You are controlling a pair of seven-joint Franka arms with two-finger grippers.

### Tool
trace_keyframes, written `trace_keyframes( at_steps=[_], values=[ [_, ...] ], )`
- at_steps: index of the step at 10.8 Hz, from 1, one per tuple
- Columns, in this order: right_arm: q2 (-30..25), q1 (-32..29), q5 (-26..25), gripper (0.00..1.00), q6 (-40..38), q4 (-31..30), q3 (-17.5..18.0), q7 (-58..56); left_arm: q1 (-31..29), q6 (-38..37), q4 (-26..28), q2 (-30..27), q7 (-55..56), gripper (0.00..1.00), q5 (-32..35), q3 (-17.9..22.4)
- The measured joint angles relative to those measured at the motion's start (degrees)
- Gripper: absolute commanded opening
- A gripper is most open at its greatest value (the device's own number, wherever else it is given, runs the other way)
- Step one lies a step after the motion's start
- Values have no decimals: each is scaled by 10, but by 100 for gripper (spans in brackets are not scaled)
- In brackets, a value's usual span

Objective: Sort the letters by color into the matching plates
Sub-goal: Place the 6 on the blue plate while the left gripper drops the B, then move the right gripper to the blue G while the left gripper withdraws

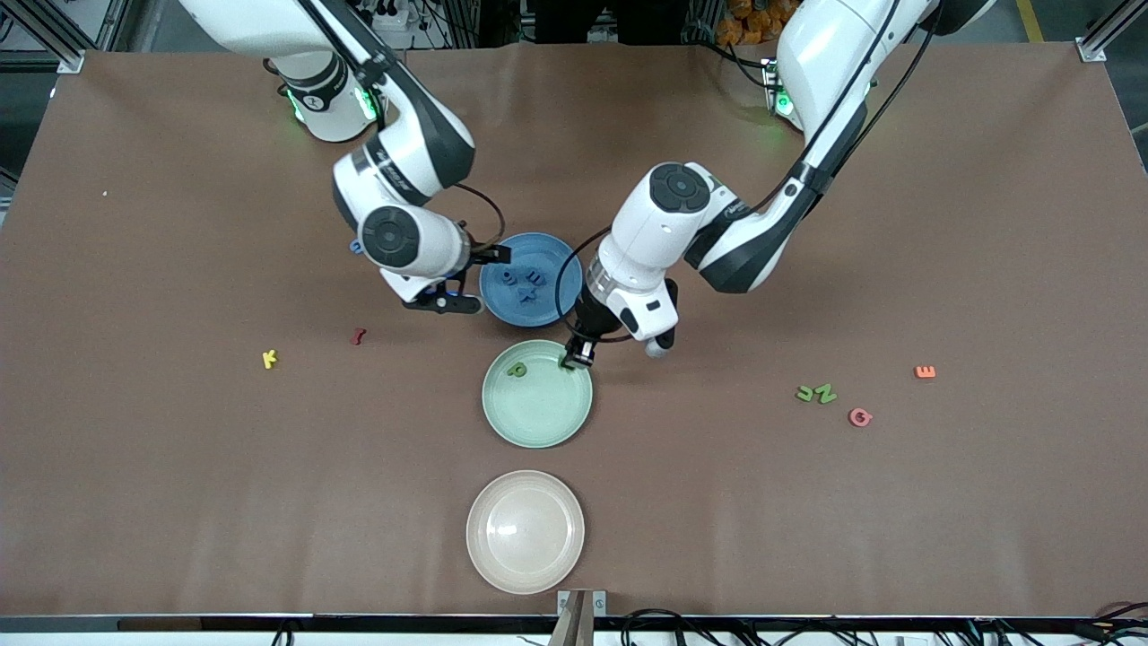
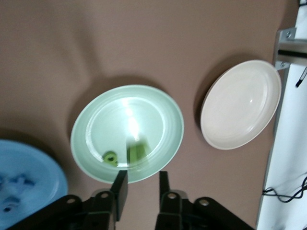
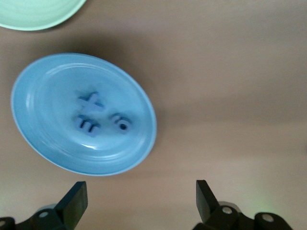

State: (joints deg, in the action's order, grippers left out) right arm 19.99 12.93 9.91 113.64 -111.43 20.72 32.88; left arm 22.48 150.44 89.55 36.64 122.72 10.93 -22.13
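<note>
The green plate [image 1: 536,395] is the landmark here. The blue plate [image 1: 529,280] sits just beside it, farther from the front camera, and a cream plate [image 1: 526,532] lies nearer to that camera.

The left gripper [image 1: 575,357] hangs over the green plate's rim at the edge toward the blue plate. In the left wrist view its fingers [image 2: 121,187] stand a little apart, and a blurred green letter [image 2: 137,151] shows just off their tips over the plate. Whether that piece is still pinched or already dropping, I cannot tell. One green ring-shaped letter [image 1: 517,369] already lies in the green plate.

The right gripper [image 1: 446,301] is over the surface beside the blue plate, on the right arm's side of it, with its fingers [image 3: 76,201] spread wide and nothing between them. Three blue letters [image 1: 525,284] lie in the blue plate.

The relation that matters next is this: the remaining green pair [image 1: 817,393] lies on the surface well away from the green plate, toward the left arm's end, side by side, their row running roughly along the table's length. The left arm is clearly the nearer one to them. A pink letter [image 1: 860,417] and an orange one [image 1: 925,371] lie near that pair. A yellow letter [image 1: 269,359] and a dark red one [image 1: 358,336] lie toward the right arm's end.
</note>
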Motion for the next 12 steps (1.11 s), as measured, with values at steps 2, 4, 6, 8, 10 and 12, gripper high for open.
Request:
trace_keyframes(
  at_steps=[2, 4, 6, 8, 10, 12],
  values=[
    [-41, -25, -16, 100, -4, -59, -4, -73, 16, 0, -21, 17, -1, 100, 0, 23],
    [-68, -32, -67, 100, -3, -118, -4, -97, 42, 0, -27, 23, -1, 100, 0, 43],
    [-93, -35, -97, 100, -3, -163, -5, -122, 48, 0, -28, 23, -1, 100, 0, 52],
    [-109, -50, -113, 100, 19, -202, -14, -154, 45, -16, -27, 24, -1, 100, 0, 79],
    [-111, -71, -117, 100, 65, -241, -22, -193, 43, -58, -27, 23, -1, 100, 0, 106],
    [-111, -90, -129, 100, 110, -275, -27, -213, 37, -102, -27, 20, -1, 100, 0, 127]
  ],
)
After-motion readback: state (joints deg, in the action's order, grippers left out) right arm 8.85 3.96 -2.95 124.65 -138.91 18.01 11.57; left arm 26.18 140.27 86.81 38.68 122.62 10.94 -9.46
